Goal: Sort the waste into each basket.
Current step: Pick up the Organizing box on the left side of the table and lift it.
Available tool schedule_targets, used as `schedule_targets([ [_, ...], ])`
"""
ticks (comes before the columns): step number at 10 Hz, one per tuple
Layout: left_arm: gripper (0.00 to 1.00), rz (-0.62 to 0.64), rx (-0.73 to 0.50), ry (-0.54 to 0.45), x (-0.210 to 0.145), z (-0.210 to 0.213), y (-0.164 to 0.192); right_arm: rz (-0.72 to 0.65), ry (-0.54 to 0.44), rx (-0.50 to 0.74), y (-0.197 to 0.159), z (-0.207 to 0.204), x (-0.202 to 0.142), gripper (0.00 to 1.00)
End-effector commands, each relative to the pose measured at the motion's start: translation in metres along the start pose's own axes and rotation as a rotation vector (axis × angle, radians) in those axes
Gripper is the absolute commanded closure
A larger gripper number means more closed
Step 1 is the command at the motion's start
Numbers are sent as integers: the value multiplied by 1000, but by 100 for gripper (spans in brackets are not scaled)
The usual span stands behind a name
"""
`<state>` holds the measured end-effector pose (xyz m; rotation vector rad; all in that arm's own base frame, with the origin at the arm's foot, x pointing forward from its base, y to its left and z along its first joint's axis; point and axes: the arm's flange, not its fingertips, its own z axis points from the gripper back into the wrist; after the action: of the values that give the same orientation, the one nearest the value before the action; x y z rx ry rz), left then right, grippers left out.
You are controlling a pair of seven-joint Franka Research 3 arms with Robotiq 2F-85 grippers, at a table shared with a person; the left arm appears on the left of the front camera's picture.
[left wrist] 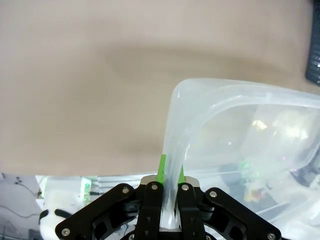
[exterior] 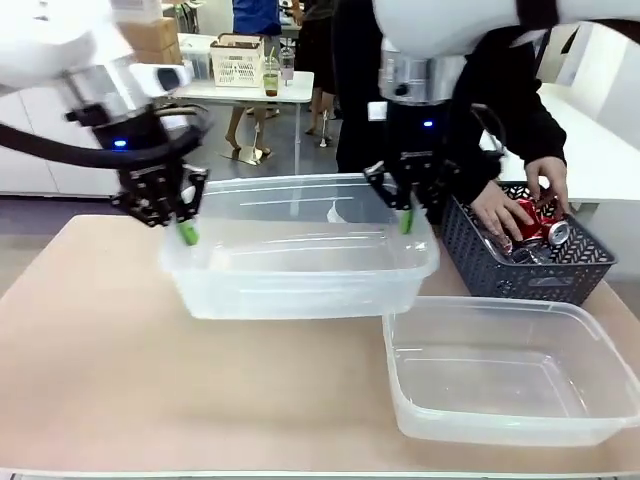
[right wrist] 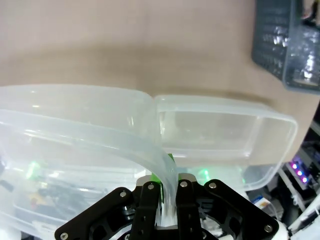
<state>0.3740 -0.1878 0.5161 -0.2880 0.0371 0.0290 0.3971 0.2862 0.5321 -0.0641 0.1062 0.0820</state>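
Left gripper [exterior: 186, 228] fingers pressed together, pinching the rim of a clear tub [exterior: 300, 285] at its left end. Right gripper [exterior: 405, 215] pinches the opposite end likewise. Second tub [exterior: 470, 306] sits front right; red cans [exterior: 530, 222] lie in the grey basket [exterior: 520, 275].

Bright, even indoor light. A soft, broad shadow crosses the table [left wrist: 75, 75] in the upper part of both wrist views. White glints streak the clear tub [left wrist: 225, 115]. The front view's upper right is washed out.
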Motion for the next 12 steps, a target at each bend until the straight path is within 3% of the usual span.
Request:
schedule_targets([
  [1, 96, -15, 33, -30, 17, -1, -45, 43, 38, 1, -9, -16, -22, 96],
  [4, 96, -102, 59, -12, 15, -14, -73, 19, 86, 78, -34, -48, -22, 96],
  [5, 96, -91, 58, -27, 14, -18, -73, -5, 92, 103, -40, -54, -20, 96],
  [6, 96, -102, 102, 31, 11, -27, -52, -49, 75, 115, -37, -58, -15, 96],
  [7, 96, -102, 102, 31, 11, -27, -52, -47, 65, 34, -46, -38, -10, 96],
  [12, 96, -102, 102, 31, 11, -27, -52, -47, 65, 34, -46, -38, -10, 96],
])
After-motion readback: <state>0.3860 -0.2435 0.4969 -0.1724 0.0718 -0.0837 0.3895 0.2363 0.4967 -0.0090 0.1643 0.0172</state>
